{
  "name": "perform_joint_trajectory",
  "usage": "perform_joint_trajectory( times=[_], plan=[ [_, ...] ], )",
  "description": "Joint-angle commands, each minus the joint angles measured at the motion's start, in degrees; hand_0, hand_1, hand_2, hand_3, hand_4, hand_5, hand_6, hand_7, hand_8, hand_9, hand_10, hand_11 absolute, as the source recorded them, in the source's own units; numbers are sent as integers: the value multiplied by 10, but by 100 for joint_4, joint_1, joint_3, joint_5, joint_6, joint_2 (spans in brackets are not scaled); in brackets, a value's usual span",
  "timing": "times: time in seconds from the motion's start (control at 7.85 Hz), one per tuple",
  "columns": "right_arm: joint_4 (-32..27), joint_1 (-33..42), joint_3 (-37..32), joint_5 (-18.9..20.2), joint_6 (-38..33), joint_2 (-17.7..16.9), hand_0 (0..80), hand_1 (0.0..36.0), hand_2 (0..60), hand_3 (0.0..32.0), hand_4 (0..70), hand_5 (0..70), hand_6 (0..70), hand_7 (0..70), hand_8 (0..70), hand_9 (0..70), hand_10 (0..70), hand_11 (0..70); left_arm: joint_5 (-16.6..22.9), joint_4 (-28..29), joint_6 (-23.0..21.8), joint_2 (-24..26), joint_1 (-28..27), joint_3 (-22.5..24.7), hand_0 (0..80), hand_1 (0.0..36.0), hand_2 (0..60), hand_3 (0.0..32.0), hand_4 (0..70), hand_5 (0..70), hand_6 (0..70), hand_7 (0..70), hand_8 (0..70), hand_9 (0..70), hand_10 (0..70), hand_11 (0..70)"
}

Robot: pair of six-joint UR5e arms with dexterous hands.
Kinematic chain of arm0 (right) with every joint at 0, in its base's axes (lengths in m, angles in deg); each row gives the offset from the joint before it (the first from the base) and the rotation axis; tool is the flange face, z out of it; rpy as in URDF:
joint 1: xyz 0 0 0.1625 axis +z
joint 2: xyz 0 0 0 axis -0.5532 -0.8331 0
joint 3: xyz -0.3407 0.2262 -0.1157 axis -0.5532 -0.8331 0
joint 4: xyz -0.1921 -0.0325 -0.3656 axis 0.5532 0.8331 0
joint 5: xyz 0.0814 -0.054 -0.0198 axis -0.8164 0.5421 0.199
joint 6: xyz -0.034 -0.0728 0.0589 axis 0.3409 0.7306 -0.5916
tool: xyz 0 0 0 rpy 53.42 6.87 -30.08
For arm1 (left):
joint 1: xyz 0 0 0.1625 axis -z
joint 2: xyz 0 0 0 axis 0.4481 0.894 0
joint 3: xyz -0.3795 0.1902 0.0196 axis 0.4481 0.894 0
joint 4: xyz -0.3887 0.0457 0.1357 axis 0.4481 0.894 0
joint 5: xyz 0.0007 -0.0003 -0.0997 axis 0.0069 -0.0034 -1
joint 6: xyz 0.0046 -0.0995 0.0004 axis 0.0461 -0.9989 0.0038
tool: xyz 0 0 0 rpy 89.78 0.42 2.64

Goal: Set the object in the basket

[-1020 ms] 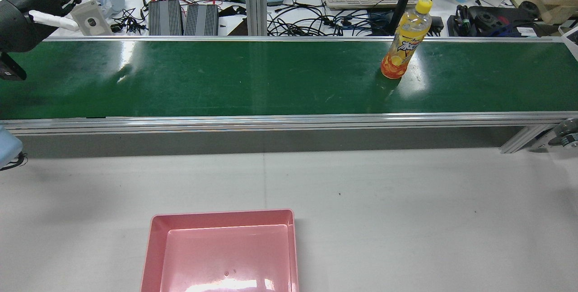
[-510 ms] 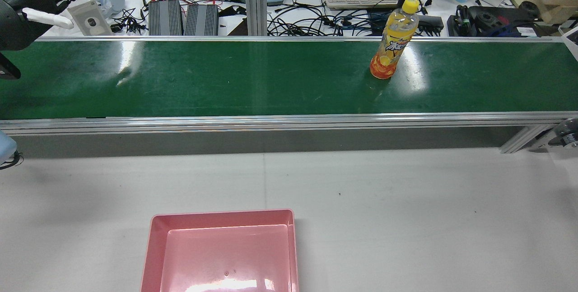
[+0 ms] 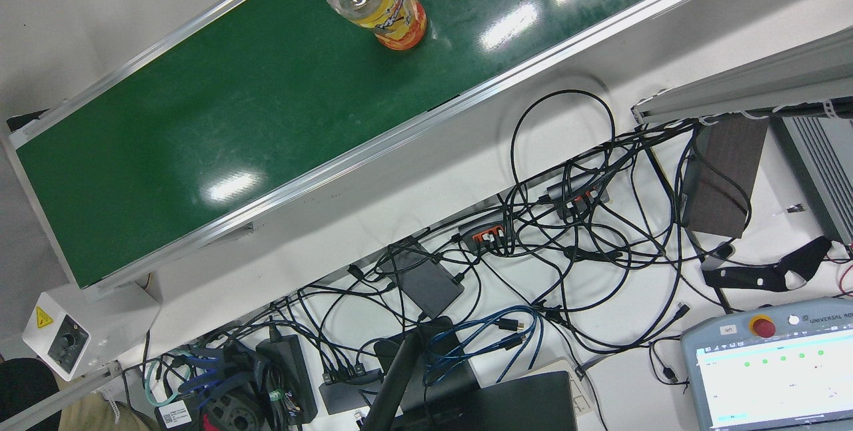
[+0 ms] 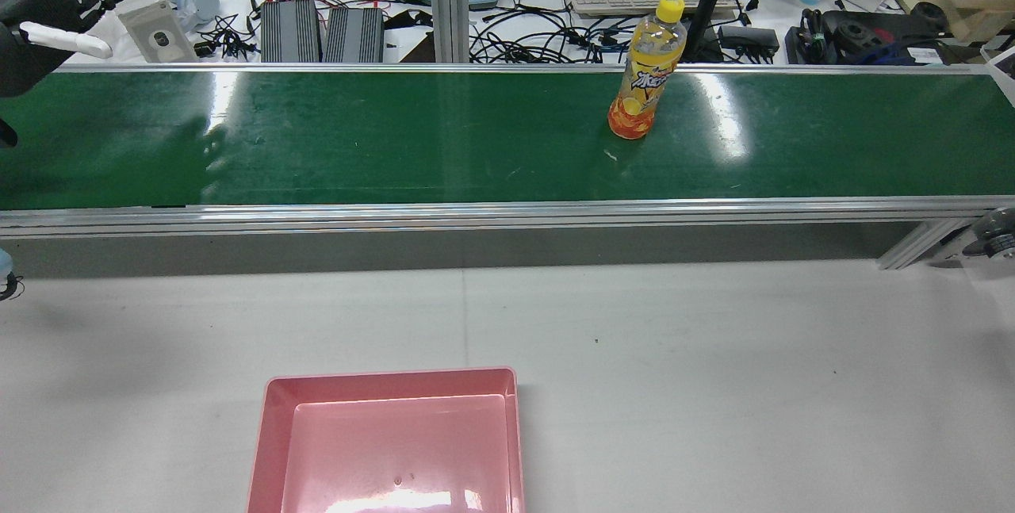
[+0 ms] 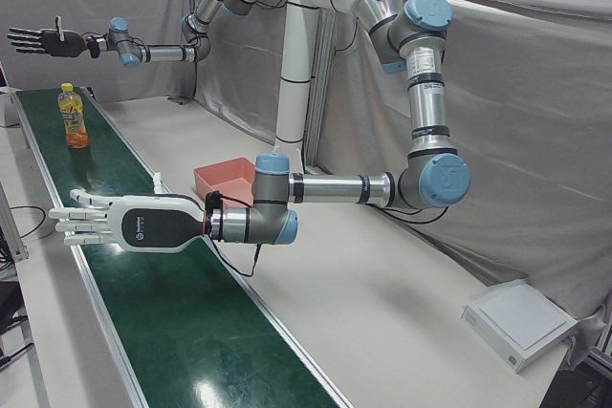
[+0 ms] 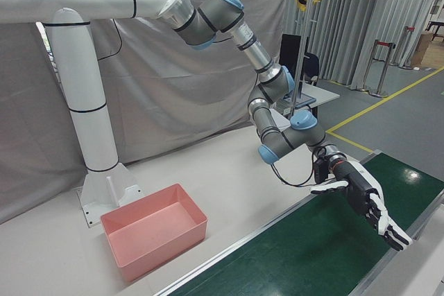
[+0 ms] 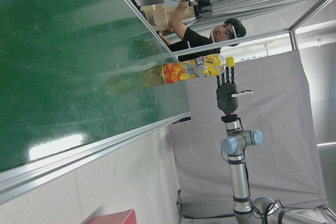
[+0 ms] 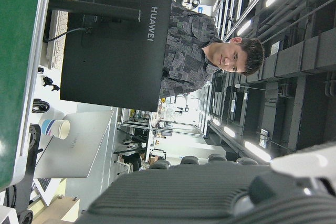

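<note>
Bottle (image 4: 644, 73) upright nr middle of belt's width | basket (image 4: 388, 442) empty | both hands (image 5: 115, 224) (image 5: 38, 40) spread, empty

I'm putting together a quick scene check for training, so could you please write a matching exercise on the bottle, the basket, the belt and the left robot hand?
Things:
1. bottle
2. basket
3. left robot hand
4. belt

Descriptions:
A. green
B. pink, with nothing inside
C. open, holding nothing
D. standing upright, yellow cap

Pairs: 1-D, 2-B, 3-C, 4-A
</note>
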Motion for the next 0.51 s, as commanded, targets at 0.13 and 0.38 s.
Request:
perform_joint_trajectory(
  times=[0.13,0.38],
  plan=[
    [0,0,0,0,0,0,0,0,0,0,0,0,0,0,0,0,0,0,0,-2,17,-3,-6,-104,560,193,0,0,83,204,0,22,29,0,0,1],
    [0,0,0,0,0,0,0,0,0,0,0,0,0,0,0,0,0,0,9,-186,96,41,-33,-104,563,188,0,0,105,232,0,29,28,0,0,0]
  ],
)
